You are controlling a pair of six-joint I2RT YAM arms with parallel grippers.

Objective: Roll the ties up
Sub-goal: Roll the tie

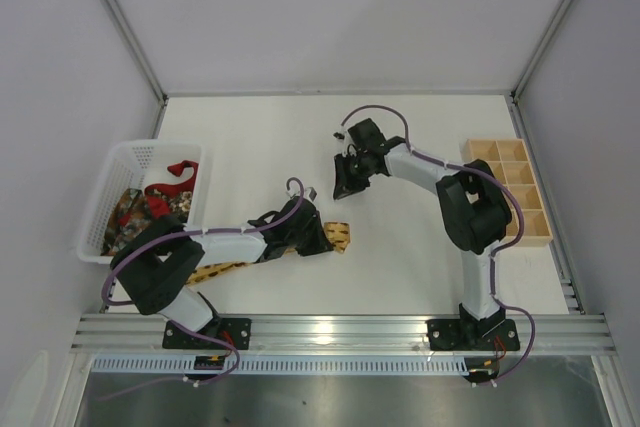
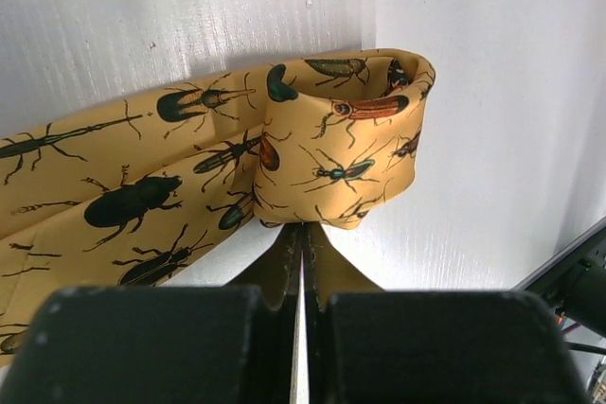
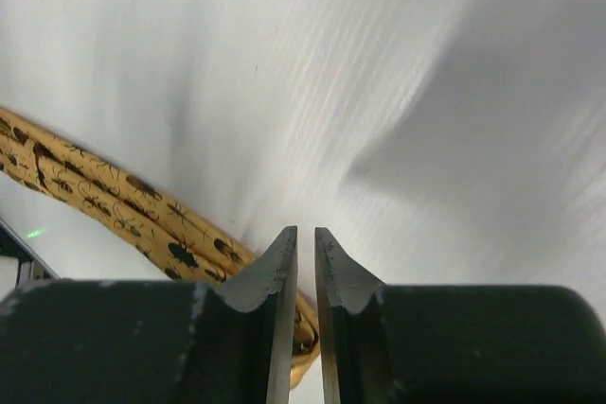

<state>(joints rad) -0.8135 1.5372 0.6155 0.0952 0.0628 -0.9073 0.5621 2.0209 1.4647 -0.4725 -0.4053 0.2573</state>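
Note:
The yellow-gold tie printed with dark beetles lies on the white table, running from the left arm's base to the middle. Its end is curled into a loose loop. My left gripper is shut at the lower edge of that loop, its tips pinching the fabric. My right gripper hangs above the table behind the tie, its jaws nearly together with nothing between them. The tie shows low left in the right wrist view. The red tie and the dark patterned tie lie in the basket.
A white mesh basket stands at the left edge of the table. A wooden compartment box stands at the right edge. An aluminium rail runs along the near edge with both arm bases on it.

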